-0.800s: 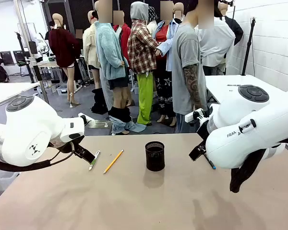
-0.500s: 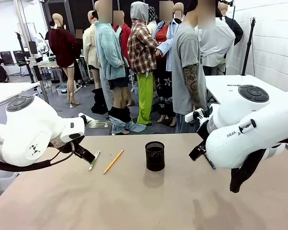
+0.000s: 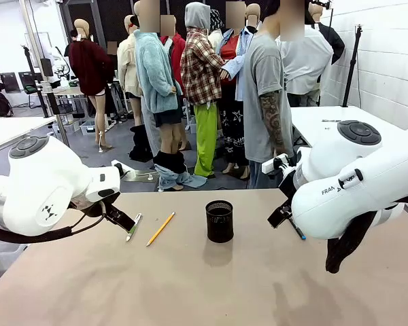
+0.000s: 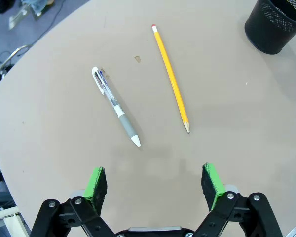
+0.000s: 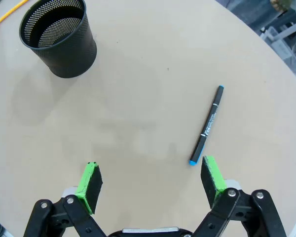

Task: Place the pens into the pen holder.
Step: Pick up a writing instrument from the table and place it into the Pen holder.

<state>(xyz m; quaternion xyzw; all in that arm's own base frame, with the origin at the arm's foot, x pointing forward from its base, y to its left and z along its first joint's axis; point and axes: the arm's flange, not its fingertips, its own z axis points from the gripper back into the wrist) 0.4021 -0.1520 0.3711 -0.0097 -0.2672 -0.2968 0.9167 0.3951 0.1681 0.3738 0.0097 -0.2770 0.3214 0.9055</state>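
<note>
— Where are we on the pens?

— Nothing is in yet, as I read it. The pen holder (image 5: 71, 52) stands upright near the middle of the counter (image 3: 190, 292). Looking down into it from the right wrist, I see only mesh.

— And the three pens?

— All are lying flat on the counter. The silver-white pen (image 4: 116, 106) and the pencil (image 4: 170, 78) lie roughly side by side, not touching, in front of my left tool (image 4: 154, 181). The holder sits at the far corner of that view, well apart from both. The dark pen (image 5: 207, 126) lies on the other side of the holder. In the right wrist view its blue end shows close to one finger of my right tool (image 5: 150, 180).

— Tools?

— Both have their jaws spread wide with nothing between them, and both hover above the counter.

— So what's left?

— The whole job, I'd say: three pick-ups and three drops into the holder. I judge the left side is best placed for the silver-white pen and the right for the dark pen. The pencil could go to either, though it's nearer the left.
</note>
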